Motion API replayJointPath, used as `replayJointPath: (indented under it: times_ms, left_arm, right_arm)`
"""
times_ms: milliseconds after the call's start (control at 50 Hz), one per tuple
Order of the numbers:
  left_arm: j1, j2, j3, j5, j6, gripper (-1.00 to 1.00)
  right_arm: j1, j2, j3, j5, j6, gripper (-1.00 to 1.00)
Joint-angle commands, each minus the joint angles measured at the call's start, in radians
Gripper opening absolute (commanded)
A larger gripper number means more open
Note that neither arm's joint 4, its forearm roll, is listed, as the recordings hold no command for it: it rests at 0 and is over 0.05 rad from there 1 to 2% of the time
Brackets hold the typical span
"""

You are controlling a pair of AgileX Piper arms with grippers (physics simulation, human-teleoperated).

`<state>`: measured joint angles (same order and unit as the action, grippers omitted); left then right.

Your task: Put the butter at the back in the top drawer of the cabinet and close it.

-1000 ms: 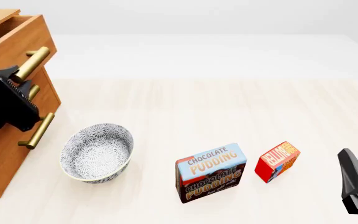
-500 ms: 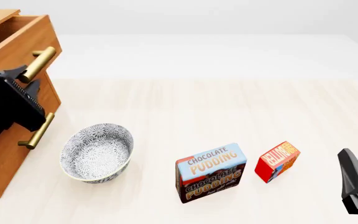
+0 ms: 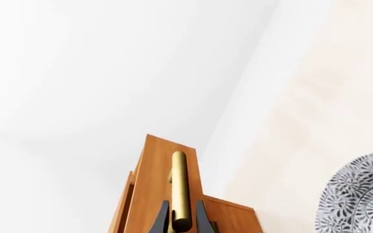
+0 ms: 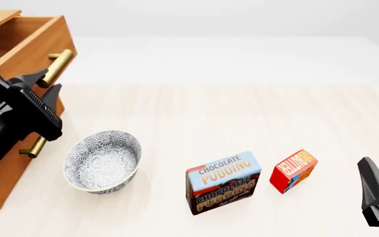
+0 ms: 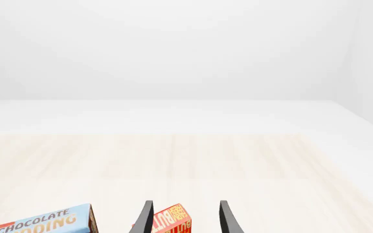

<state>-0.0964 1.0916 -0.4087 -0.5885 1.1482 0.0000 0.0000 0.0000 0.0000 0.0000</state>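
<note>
Your left gripper [image 4: 45,81] is clamped on the brass handle [image 4: 59,63] of the top drawer [image 4: 28,42], which stands pulled out from the cabinet [image 4: 5,163]. Your right gripper [image 5: 183,218] sits with fingers apart, holding nothing, low at the table's [image 4: 242,113] near right; the butter [image 4: 293,171] lies just ahead of it, beside the pudding box [image 4: 224,182], the bowl [image 4: 102,160] farther left

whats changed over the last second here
The left gripper, closed around the top drawer's brass handle, has drawn the top drawer further out of the cabinet, toward the view's right. The bowl, pudding box, butter and right gripper stayed put.
</note>
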Motion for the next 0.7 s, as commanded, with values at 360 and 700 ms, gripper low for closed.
replayJointPath:
  times_ms: [360, 700]
  left_arm:
    - [-0.089, 0.127, 0.050, 0.139, -0.026, -1.00]
    - [-0.095, 0.130, 0.050, 0.142, -0.026, -1.00]
  right_arm:
    - [0.000, 0.000, 0.000, 0.000, 0.000, 1.00]
    - [0.000, 0.000, 0.000, 0.000, 0.000, 1.00]
